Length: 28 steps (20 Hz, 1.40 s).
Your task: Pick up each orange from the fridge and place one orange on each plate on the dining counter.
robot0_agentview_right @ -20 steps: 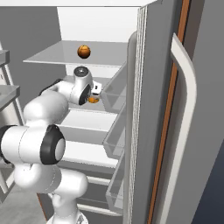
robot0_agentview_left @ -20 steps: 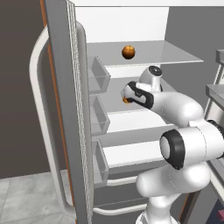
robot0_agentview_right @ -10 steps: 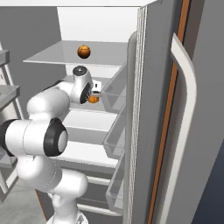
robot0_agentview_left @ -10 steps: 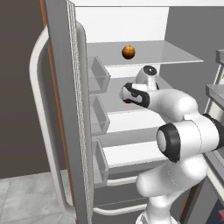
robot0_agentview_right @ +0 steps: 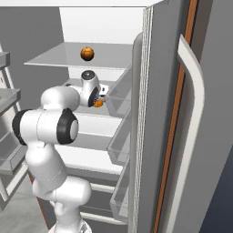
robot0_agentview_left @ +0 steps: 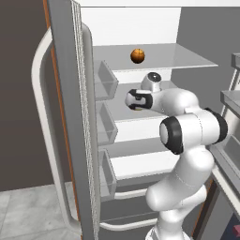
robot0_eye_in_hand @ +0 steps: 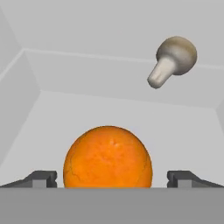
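The fridge [robot0_agentview_left: 150, 28] stands open, and my arm reaches onto its second glass shelf. A bright orange [robot0_eye_in_hand: 108, 157] sits on that shelf between my fingertips [robot0_eye_in_hand: 41, 177], close to the hand. My gripper [robot0_eye_in_hand: 111, 178] is open, with its jaws wide on either side of the fruit and not touching it. From the base views the gripper [robot0_agentview_left: 132, 100] [robot0_agentview_right: 101, 98] hides most of this orange [robot0_agentview_right: 98, 103]. The darker orange [robot0_agentview_left: 137, 56] [robot0_agentview_right: 87, 53] rests on the top shelf above. The plates and the dining counter are out of view.
A pale mushroom [robot0_eye_in_hand: 174, 59] lies behind the orange, toward the shelf's back right in the hand view. Door bins [robot0_agentview_left: 105, 79] line the open door [robot0_agentview_left: 65, 93] on the left. The other door [robot0_agentview_right: 154, 113], with its curved white handle [robot0_agentview_right: 195, 91], stands at the right.
The hand has pushed deeper into the fridge along the second shelf, closer to the bright orange. The jaws have stayed open. The oranges have not moved.
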Tool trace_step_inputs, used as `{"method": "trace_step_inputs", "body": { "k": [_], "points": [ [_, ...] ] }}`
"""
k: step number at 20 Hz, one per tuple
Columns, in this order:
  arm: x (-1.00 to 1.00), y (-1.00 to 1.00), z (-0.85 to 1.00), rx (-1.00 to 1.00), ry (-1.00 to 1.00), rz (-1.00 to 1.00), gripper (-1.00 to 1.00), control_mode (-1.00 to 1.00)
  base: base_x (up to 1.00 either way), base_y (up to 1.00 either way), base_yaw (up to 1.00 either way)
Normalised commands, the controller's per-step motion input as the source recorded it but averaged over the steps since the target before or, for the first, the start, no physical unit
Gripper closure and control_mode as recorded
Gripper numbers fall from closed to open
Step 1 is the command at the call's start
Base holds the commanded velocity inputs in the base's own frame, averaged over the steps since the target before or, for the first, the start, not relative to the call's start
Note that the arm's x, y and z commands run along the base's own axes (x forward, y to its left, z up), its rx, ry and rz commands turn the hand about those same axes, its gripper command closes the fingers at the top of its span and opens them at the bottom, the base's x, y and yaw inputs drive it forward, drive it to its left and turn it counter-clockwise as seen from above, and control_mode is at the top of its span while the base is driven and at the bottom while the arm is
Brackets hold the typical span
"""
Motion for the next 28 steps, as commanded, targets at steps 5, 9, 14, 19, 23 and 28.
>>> {"method": "trace_step_inputs", "body": {
  "k": [5, 9, 14, 19, 23, 28],
  "points": [
    [0.11, 0.00, -0.12, 0.00, 0.07, 0.00, -1.00, -1.00, 0.00, 0.00, 0.00],
    [-0.11, 0.00, -0.19, 0.00, 0.06, 0.00, -1.00, -1.00, 0.00, 0.00, 0.00],
    [0.00, 0.01, -0.25, 0.00, 0.00, 0.00, -1.00, -1.00, 0.00, 0.00, 0.00],
    [0.00, 0.03, -0.27, 0.00, -0.04, 0.00, -1.00, -1.00, 0.00, 0.00, 0.00],
    [0.00, 0.14, -0.25, 0.00, -0.06, 0.00, -1.00, -1.00, 0.00, 0.00, 0.00],
    [0.00, 0.10, -0.18, 0.00, -0.02, 0.00, -1.00, -1.00, 0.00, 0.00, 0.00]
  ]
}}
